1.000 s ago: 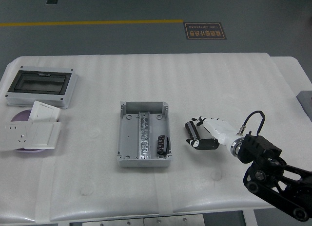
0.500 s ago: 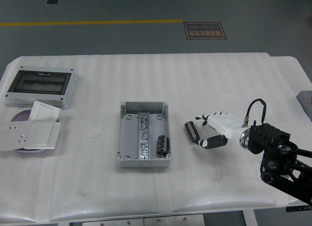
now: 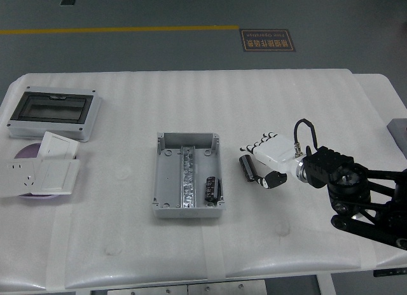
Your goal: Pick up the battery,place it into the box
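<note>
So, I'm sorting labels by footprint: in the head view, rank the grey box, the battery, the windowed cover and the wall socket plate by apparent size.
1. Grey box
2. Windowed cover, close behind; it lies farther away, so unsure
3. Wall socket plate
4. Battery

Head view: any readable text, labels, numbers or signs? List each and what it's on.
Floor sign beyond the table: dark red plate with light print, upside down from this camera, too small and blurred to read.
Battery, grey box, clear-lidded enclosure, wall socket plates: no legible print.
</note>
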Robot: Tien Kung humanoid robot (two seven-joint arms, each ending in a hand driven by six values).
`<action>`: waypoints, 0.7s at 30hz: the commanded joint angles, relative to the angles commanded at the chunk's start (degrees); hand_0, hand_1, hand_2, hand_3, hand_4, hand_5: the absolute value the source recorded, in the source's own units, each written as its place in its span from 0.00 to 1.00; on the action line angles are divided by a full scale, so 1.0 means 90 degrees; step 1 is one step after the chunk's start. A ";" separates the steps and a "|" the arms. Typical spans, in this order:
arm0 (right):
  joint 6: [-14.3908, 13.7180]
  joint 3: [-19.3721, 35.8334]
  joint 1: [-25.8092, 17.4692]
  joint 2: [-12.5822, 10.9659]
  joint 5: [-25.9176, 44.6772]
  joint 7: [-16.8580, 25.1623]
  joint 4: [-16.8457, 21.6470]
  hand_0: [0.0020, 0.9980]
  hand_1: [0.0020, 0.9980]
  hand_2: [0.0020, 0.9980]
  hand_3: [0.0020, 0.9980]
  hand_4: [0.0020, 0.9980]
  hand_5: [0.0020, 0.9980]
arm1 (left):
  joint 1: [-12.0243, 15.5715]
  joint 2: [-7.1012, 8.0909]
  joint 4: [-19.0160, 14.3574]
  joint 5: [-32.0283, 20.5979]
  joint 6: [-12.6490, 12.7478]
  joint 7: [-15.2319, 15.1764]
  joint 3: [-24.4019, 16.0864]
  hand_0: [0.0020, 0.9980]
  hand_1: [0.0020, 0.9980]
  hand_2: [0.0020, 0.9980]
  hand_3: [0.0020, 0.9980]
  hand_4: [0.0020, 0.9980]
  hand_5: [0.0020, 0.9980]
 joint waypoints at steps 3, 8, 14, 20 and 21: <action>-0.0022 -0.0245 0.0112 0.0037 0.0017 0.0016 0.0000 1.00 0.90 0.86 1.00 0.59 0.24 | -0.0005 0.0001 0.0000 0.0007 -0.0007 -0.0003 0.0000 0.63 0.57 0.53 0.58 0.31 0.00; -0.0065 -0.0404 0.0169 0.0037 0.0081 0.0056 -0.0002 1.00 0.89 0.86 1.00 0.58 0.23 | -0.0011 0.0009 0.0000 0.0034 -0.0027 -0.0007 -0.0006 0.62 0.57 0.53 0.58 0.29 0.00; -0.0165 -0.0406 0.0156 0.0018 0.0095 0.0099 -0.0005 1.00 0.90 0.85 1.00 0.56 0.23 | -0.0010 0.0010 0.0000 0.0058 -0.0015 -0.0027 -0.0009 0.61 0.56 0.53 0.58 0.27 0.00; -0.0318 -0.0351 0.0136 -0.0010 0.0107 0.0147 -0.0020 1.00 0.89 0.85 1.00 0.54 0.22 | -0.0009 -0.0001 -0.0003 0.0037 0.0046 -0.0082 0.0022 0.61 0.56 0.53 0.58 0.26 0.00; -0.0345 -0.0344 0.0129 -0.0011 0.0111 0.0158 -0.0025 1.00 0.89 0.85 1.00 0.54 0.22 | -0.0009 -0.0002 -0.0003 0.0034 0.0059 -0.0092 0.0025 0.61 0.56 0.53 0.58 0.26 0.00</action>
